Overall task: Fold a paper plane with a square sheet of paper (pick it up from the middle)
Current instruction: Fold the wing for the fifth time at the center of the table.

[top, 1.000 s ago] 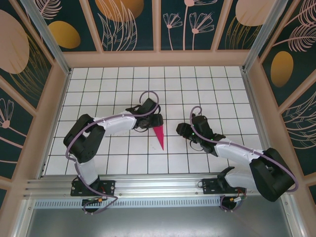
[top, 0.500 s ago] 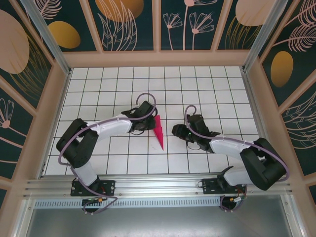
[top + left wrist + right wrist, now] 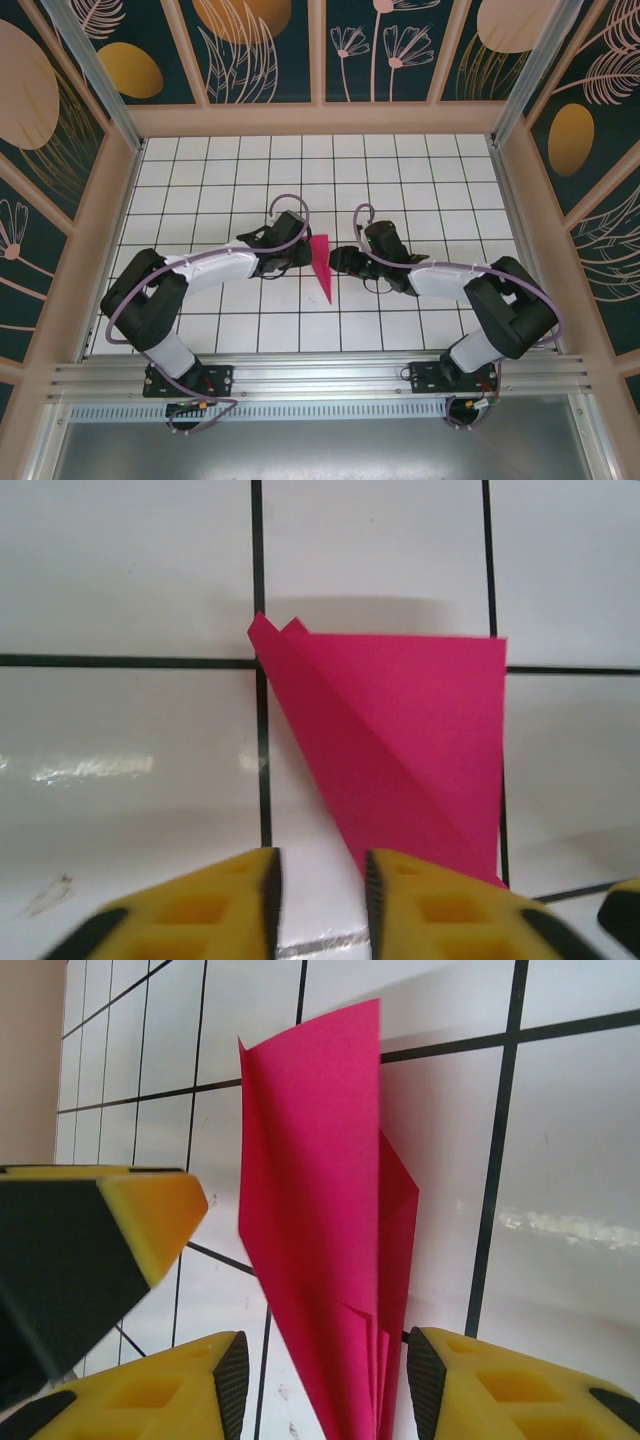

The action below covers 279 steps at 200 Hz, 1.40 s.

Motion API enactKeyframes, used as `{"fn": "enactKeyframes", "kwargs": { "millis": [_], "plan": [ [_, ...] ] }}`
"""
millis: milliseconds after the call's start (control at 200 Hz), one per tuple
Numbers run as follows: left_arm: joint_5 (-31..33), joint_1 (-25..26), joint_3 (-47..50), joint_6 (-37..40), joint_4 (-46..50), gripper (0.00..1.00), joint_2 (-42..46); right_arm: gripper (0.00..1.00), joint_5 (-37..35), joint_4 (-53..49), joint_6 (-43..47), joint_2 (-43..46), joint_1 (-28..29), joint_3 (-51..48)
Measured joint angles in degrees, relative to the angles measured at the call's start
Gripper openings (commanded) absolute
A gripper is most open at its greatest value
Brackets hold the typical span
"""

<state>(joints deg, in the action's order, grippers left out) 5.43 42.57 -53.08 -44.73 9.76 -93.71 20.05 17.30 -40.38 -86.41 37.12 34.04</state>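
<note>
Left gripper (image 3: 322,880): jaws slightly apart with nothing between them, sitting just left of the paper plane (image 3: 322,265), whose narrow end runs behind one finger. Right gripper (image 3: 325,1360): on the plane's right, jaws spread and straddling its upright folds, not clamped. Plane sits on white tiled table (image 3: 200,180), between both grippers.

You see the magenta-pink folded paper plane (image 3: 400,740) on white gridded tiles (image 3: 120,570), narrowing toward five o'clock, with the left gripper (image 3: 318,905) at six, yellow jaws parted

White grid-tiled table (image 3: 200,160), pink paper plane (image 3: 321,262) resting near its middle
</note>
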Motion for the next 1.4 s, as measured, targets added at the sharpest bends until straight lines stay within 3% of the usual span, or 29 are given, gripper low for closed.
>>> {"fn": "enactKeyframes", "kwargs": {
  "millis": [70,335,575,731,941,1146,1396],
  "plan": [
    [0.0,0.0,0.0,0.0,-0.7,0.65,0.8,0.49,-1.1,-0.7,0.0,0.0,0.0,0.0],
    [-1.1,0.0,-6.1,-1.2,-2.0,0.66,-4.5,0.5,-7.5,-1.4,-2.4,3.6,-0.7,-3.0],
    [-2.1,0.0,-5.6,-2.1,-2.1,0.51,-7.8,0.5,-7.4,-0.7,-3.1,4.2,-0.6,-3.4],
    [-1.0,0.0,-1.0,-2.5,-2.9,0.28,-3.7,0.5,-5.0,0.5,-2.8,2.9,-0.5,-3.2],
    [-0.3,0.0,1.2,-3.2,-3.5,0.12,-0.8,0.5,-2.4,0.2,-0.2,-2.2,1.4,0.8],
    [-0.4,0.0,1.4,-3.2,-3.7,0.01,-0.8,0.5,-1.5,-0.3,2.0,-4.9,2.6,4.0],
    [-0.4,0.0,1.6,-3.1,-3.8,0.0,-1.0,0.5,-1.6,-1.7,3.0,-8.1,3.2,5.1]
  ]
}}
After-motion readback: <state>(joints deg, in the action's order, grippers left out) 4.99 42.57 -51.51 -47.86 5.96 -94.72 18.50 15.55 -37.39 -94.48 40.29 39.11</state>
